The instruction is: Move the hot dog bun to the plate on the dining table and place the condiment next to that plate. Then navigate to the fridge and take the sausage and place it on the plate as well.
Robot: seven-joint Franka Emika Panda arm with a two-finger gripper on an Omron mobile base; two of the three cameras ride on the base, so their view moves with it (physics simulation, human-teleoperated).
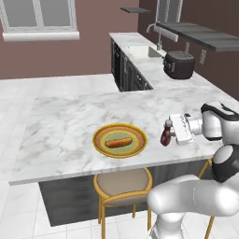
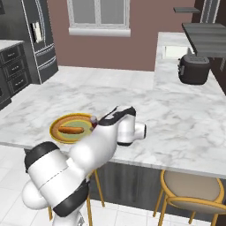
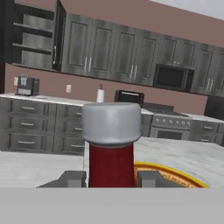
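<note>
The hot dog bun (image 1: 117,142) lies in the middle of the yellow-olive plate (image 1: 100,135) on the marble dining table (image 1: 60,116). Just right of the plate, the red condiment (image 1: 166,133) with its white cap stands upright, low over the table top. My gripper (image 1: 172,132) reaches in from the right and is shut on it. In the hand view the condiment (image 3: 111,148) fills the gap between the fingertips (image 3: 70,178), and the plate's rim (image 3: 175,175) shows behind it. The right base view shows the bun (image 2: 70,130) on the plate (image 2: 55,128), partly hidden by my arm.
A dark toaster (image 1: 178,64) sits on the side counter near the sink (image 1: 142,51). Cushioned stools (image 1: 123,184) stand under the table's near edge. The grey fridge (image 2: 39,39) stands at the far left across the room.
</note>
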